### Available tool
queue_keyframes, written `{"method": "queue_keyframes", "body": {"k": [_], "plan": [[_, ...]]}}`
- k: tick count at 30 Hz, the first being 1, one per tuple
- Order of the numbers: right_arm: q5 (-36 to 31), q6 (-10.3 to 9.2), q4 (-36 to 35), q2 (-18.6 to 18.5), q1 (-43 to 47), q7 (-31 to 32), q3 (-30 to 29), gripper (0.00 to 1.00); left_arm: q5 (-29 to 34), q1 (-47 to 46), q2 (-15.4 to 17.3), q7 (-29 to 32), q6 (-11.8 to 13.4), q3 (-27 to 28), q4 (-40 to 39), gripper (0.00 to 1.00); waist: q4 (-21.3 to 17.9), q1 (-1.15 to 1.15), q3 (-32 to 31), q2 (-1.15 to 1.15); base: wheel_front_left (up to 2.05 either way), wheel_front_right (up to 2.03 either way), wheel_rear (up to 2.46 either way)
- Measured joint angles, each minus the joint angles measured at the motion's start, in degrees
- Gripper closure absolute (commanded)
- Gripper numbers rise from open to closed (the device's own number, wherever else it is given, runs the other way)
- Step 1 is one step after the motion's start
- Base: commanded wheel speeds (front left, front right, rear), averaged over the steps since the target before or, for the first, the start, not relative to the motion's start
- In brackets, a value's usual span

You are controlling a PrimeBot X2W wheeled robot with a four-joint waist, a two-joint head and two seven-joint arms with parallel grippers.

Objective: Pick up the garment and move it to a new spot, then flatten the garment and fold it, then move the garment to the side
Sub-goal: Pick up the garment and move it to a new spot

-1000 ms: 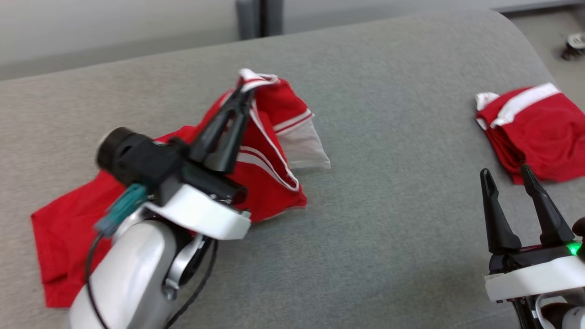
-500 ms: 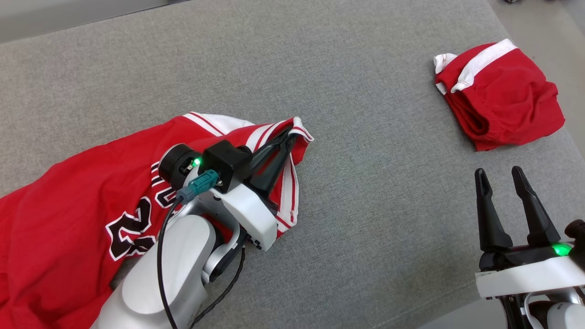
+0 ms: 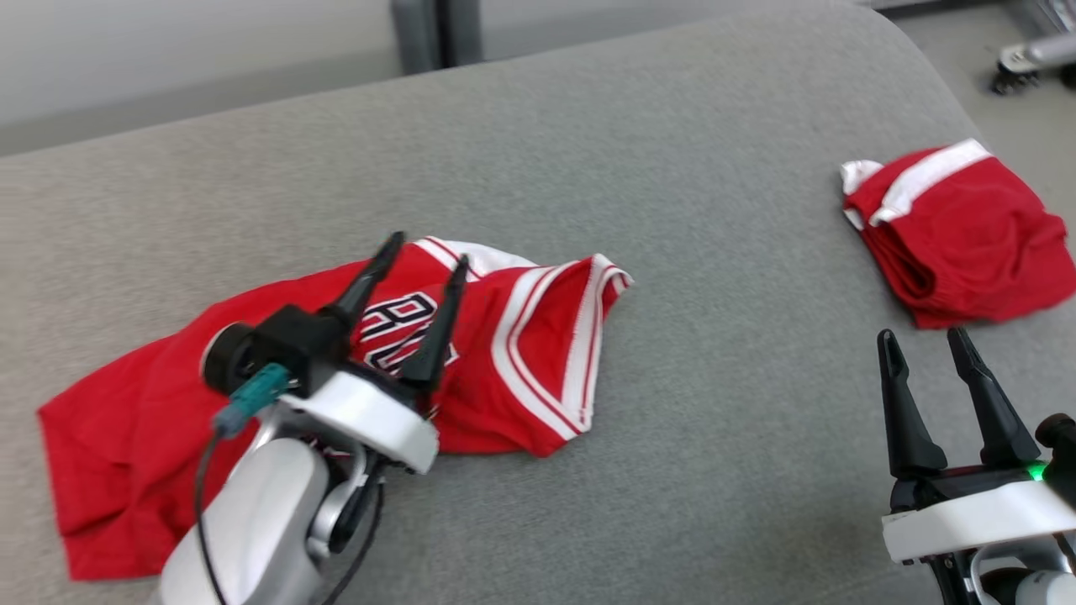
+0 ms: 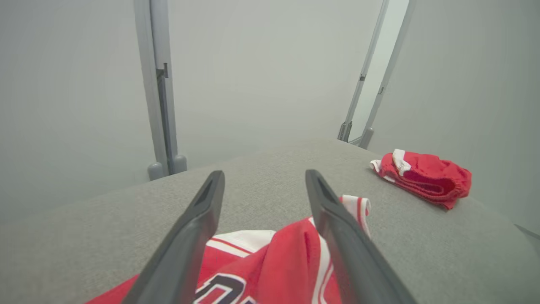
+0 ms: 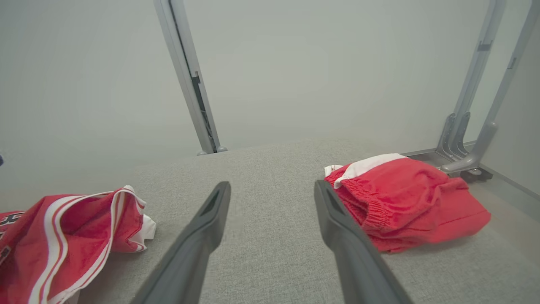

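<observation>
Red cloth lies on a gray, soft-topped bench (image 3: 672, 168). It is a jersey (image 3: 521, 370) with white stripes and black and white letters. It sits crumpled on the left part of the bench, with one striped edge sticking out toward the middle.

The left hand (image 3: 428, 252) is over the jersey, above the part with the letters. Its two dark fingers are spread wide apart and point up and away. In the left wrist view the jersey (image 4: 291, 261) lies loose below the fingers and shows in the gap between them. I cannot tell if the hand touches the cloth.

The right hand (image 3: 920, 334) is down at the right side, over bare gray bench. Its fingers are spread apart too, with gray bench showing between them. It is well apart from the jersey.

A second bundle of red cloth, a pair of shorts (image 3: 967, 244) with a white band, sits folded at the far right of the bench, close to the edge. In the right wrist view the shorts (image 5: 400, 190) lie just past the right finger, and the jersey (image 5: 76, 236) is off to the left.
</observation>
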Motion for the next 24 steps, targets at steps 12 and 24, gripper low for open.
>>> {"method": "queue_keyframes", "body": {"k": [12,24], "plan": [[-2.1,0.0,-3.2,-0.5,2.3,4.1,-1.0,0.0,-5.1,10.5,5.4,-3.6,5.0,11.4,-4.0,0.0,9.2,0.0,-5.7,0.0,0.0,0.0,0.0],[-2.3,0.0,-4.1,-1.4,5.7,6.7,-0.9,0.0,-6.6,22.3,9.3,-4.1,5.9,15.4,-9.2,0.0,15.3,0.0,-10.9,0.0,0.0,0.0,0.0]]}}
